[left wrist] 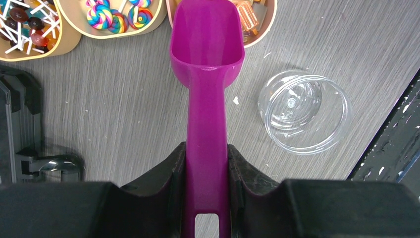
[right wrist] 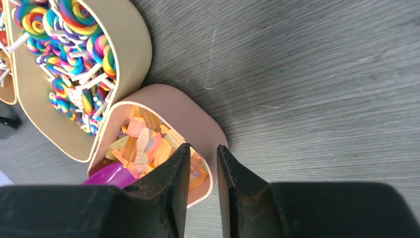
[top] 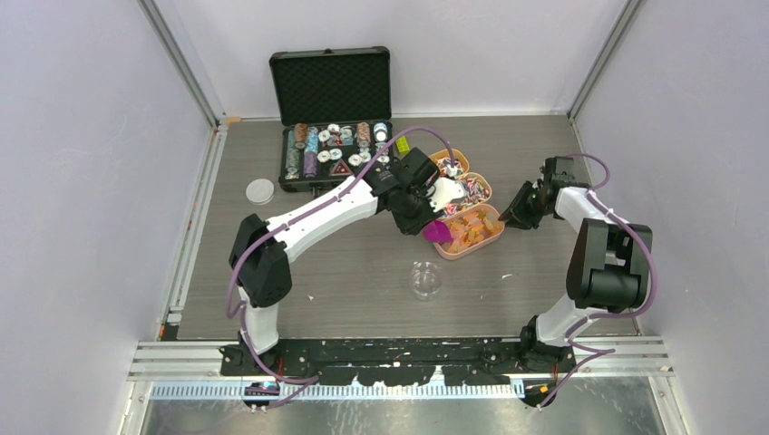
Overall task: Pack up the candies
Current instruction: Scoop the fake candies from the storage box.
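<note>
The candies [top: 472, 225] [right wrist: 143, 144] are small orange, pink and yellow sweets heaped in a pink tray [top: 497, 239] [right wrist: 198, 114]. My left gripper [top: 419, 217] [left wrist: 207, 148] is shut on the handle of a magenta scoop [top: 437, 232] [left wrist: 207, 44]. The scoop's bowl reaches over the tray's left rim, and its tip [right wrist: 106, 174] lies among the candies. My right gripper [top: 513, 216] [right wrist: 203, 148] straddles the tray's corner wall, one finger inside and one outside. Its jaws stand narrowly apart, with a thin gap showing at the outer finger.
A clear round cup [top: 425, 279] [left wrist: 303, 111] stands empty on the table, near of the tray. Two beige trays of lollipops [top: 472, 188] [right wrist: 131, 44] adjoin the pink tray. An open black case of poker chips [top: 331, 149], a yellow-green block [top: 403, 145] and a round lid [top: 260, 190] lie at the back left.
</note>
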Available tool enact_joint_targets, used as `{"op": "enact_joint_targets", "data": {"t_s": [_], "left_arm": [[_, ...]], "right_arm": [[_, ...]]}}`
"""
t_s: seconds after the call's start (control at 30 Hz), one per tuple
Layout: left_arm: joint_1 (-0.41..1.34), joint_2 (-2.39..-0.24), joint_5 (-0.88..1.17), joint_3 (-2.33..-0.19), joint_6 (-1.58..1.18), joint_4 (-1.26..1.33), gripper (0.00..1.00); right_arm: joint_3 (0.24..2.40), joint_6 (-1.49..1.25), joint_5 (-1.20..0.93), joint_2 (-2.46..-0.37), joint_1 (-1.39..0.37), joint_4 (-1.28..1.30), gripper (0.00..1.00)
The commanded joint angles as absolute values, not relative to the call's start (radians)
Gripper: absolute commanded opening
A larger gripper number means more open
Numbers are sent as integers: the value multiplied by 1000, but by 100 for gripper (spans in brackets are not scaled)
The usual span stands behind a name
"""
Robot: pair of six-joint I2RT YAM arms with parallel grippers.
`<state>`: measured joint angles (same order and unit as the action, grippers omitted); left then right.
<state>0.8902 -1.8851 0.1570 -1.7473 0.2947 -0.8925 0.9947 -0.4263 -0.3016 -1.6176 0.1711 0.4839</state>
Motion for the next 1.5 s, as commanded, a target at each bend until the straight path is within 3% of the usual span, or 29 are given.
{"op": "enact_joint_targets", "data": {"t_s": [0.0, 0.47, 1.47], "left_arm": [[896, -1898, 166, -1790, 290, -894, 0], [906, -1882, 210, -1685, 250, -762, 0], [914, -1820, 165, -1413, 239, -455, 0]], "right_arm": [[1003, -394, -314, -1638, 151, 484, 30], [938, -456, -267, -1605, 140, 445, 11], [909, -460, -284, -1553, 140, 423, 5]]}}
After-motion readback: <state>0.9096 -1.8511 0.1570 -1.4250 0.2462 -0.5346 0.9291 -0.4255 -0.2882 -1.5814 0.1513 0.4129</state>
